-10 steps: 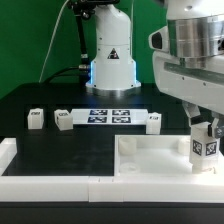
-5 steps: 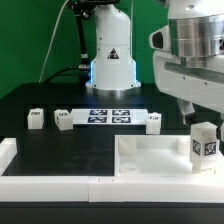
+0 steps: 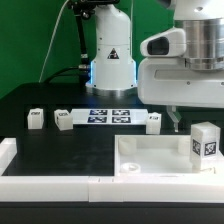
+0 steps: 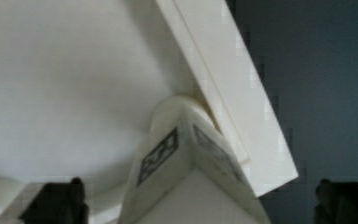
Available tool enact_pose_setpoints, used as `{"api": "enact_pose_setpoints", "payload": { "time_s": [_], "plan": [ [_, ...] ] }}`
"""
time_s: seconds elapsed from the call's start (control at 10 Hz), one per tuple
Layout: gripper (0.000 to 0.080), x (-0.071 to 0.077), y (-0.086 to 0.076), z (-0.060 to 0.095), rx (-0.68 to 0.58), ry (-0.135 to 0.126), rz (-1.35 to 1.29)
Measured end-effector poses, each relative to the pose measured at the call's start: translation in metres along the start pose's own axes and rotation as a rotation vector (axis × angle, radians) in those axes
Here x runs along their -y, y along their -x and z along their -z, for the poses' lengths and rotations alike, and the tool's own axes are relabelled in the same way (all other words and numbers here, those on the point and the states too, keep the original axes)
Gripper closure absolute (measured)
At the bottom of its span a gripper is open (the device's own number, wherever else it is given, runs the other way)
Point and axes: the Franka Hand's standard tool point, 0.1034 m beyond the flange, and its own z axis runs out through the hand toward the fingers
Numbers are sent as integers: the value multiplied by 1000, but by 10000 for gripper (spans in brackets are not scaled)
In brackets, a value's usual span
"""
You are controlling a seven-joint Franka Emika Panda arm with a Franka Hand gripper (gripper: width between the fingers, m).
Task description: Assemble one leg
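A leg [image 3: 206, 142], a small white block with a black-and-white tag facing the camera, stands upright in the corner of the large flat white piece [image 3: 150, 162] on the exterior view's right. My gripper [image 3: 190, 116] hangs above and slightly left of it, open and holding nothing; one fingertip [image 3: 172, 120] shows. In the wrist view the leg [image 4: 185, 150] sits in that corner between my spread fingers [image 4: 60, 200], apart from both. Three more legs stand on the black table: one [image 3: 35, 118], another [image 3: 63, 120] and a third [image 3: 153, 121].
The marker board [image 3: 110, 115] lies in front of the robot base [image 3: 110, 60]. A white L-shaped fence [image 3: 40, 186] runs along the front and left table edges. The large piece has a raised rim [image 3: 122, 148].
My gripper has let go of the leg, drawn back from it and turned, at about the same height. The leg stays standing in the corner of the large piece.
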Motion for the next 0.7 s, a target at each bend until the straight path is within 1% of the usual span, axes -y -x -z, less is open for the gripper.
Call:
{"api": "enact_pose_setpoints", "payload": {
  "time_s": [0.1,0.4,0.5,0.6,0.7],
  "plan": [
    [150,-1,0,0,-2,6,98],
    [150,-7,-3,0,-1,7,350],
    [150,-7,-3,0,-1,7,353],
    [272,-7,-3,0,-1,7,351],
    [412,-7,-3,0,-1,7,351]
  ]
}}
